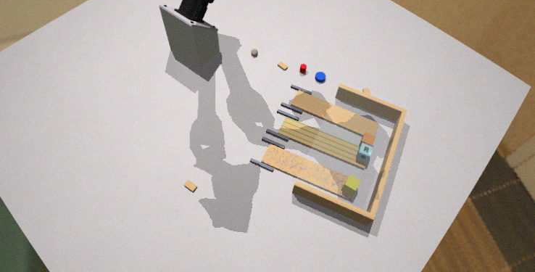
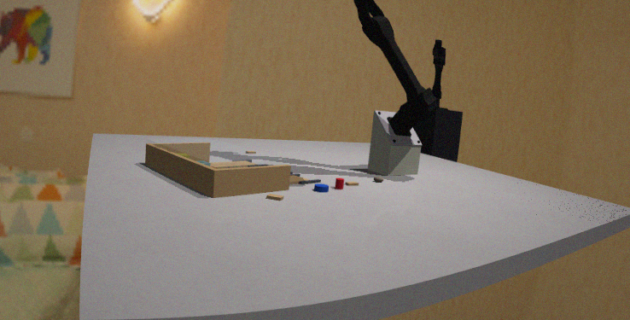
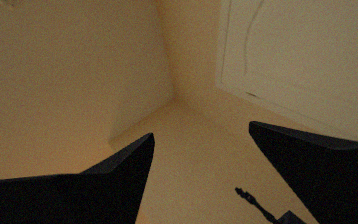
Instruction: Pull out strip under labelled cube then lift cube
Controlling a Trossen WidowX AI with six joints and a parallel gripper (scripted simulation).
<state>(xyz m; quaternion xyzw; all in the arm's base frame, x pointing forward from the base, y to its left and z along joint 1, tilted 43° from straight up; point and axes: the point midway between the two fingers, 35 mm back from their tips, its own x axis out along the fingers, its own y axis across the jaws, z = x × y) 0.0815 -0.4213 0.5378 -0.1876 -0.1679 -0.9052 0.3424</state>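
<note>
Pale-blue labelled cube sits on green-lined strip.

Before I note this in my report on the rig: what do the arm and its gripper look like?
The arm is matt black all over, built of blocky, angular links, and rises from a pale grey wedge-shaped base with small dark screws on its slanted top. The gripper has two plain black fingers that taper to points. No markings or loose cables show.

You see three flat strips side by side in open-sided wooden tray. Labelled light-blue cube sits on green-lined middle strip, far end, touching orange cube beside it. Yellow-green cube on speckled strip.
</note>
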